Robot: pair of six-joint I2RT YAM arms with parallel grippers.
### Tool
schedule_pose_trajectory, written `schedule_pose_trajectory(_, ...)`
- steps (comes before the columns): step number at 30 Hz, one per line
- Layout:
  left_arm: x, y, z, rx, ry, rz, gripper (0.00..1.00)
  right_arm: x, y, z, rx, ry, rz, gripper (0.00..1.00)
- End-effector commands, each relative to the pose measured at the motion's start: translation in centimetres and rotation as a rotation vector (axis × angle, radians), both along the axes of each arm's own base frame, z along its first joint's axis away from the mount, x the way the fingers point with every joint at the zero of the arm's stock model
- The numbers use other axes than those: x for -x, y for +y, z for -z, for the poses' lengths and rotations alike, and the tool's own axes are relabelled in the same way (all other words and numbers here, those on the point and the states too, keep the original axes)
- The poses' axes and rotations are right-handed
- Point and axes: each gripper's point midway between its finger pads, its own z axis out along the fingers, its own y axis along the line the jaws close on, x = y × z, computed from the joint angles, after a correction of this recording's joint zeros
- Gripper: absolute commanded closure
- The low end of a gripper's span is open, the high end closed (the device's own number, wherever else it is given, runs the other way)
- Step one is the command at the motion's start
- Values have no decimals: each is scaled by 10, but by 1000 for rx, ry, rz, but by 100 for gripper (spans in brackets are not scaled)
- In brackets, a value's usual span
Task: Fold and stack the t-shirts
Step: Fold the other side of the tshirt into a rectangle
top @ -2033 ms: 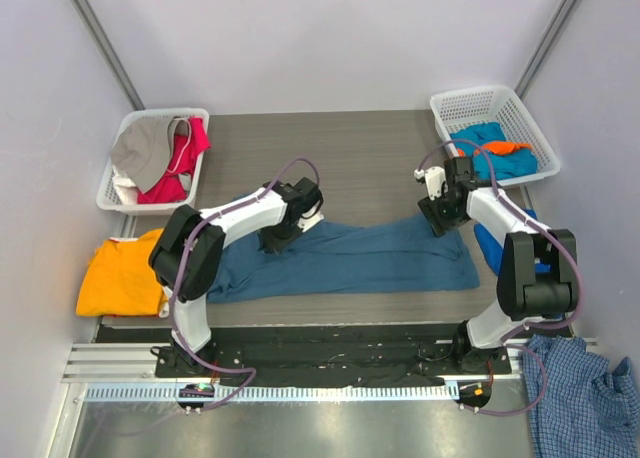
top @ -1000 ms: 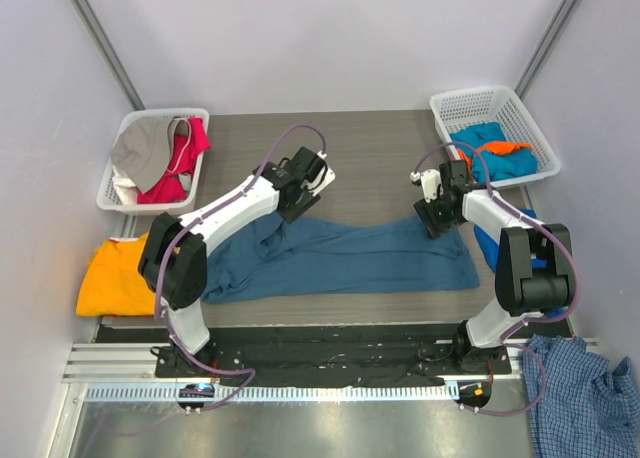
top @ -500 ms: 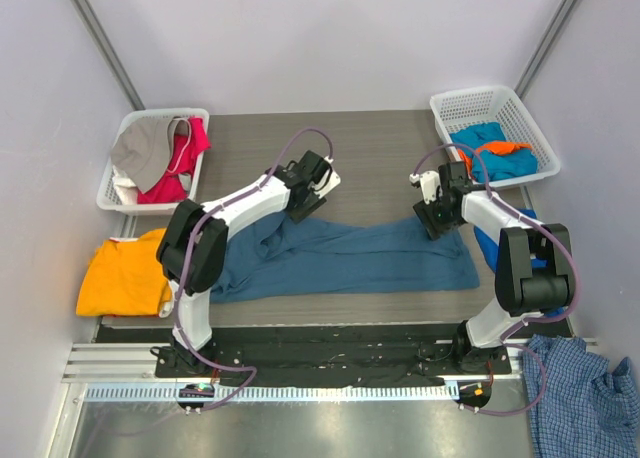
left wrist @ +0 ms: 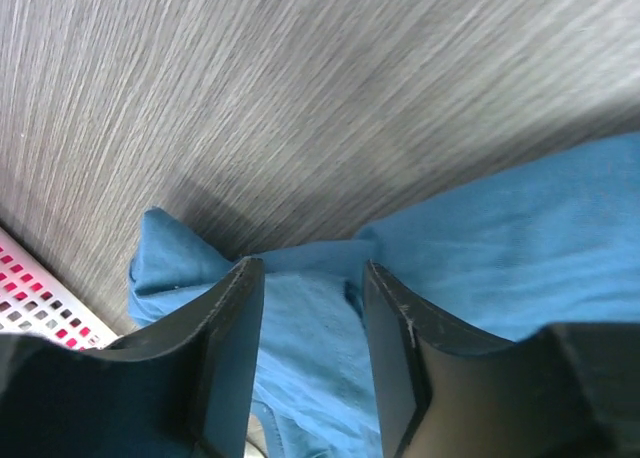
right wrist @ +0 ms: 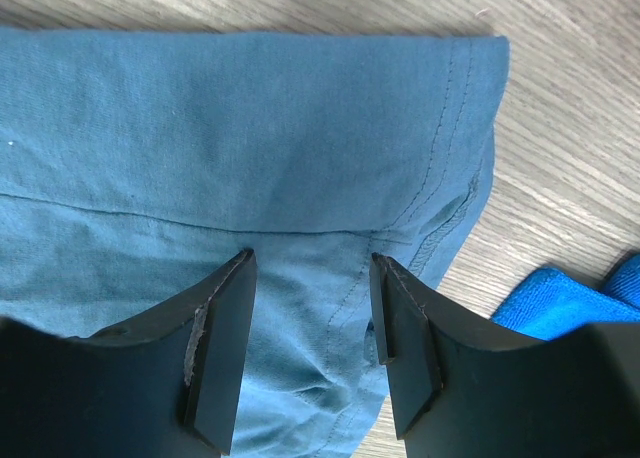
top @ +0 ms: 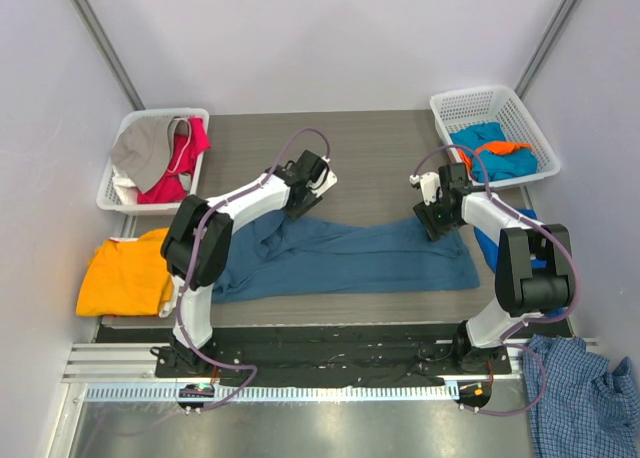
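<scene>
A large dark teal-blue t-shirt lies spread in a long band across the table. My left gripper is open just above its far left edge; in the left wrist view the cloth shows between the open fingers. My right gripper is open over the shirt's far right corner; the right wrist view shows the hemmed sleeve between the fingers. An orange t-shirt lies at the left edge. Neither gripper holds anything.
A white basket at back left holds grey and red shirts. A white basket at back right holds turquoise and orange cloth. A bright blue cloth lies by the right arm. A checked shirt lies at front right.
My left gripper rose from the shirt's left part, swung toward the far edge and is now down at the cloth's edge. The right gripper barely moved.
</scene>
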Motion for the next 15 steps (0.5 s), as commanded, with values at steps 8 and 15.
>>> schedule_pose_trajectory(8, -14, 10, 5, -3, -19, -16, 78, -6, 1, -11, -5, -55, 8, 44)
schedule_pose_trajectory(15, -11, 15, 9, -6, -7, -19, 85, -6, 2, -11, -4, -52, 6, 44)
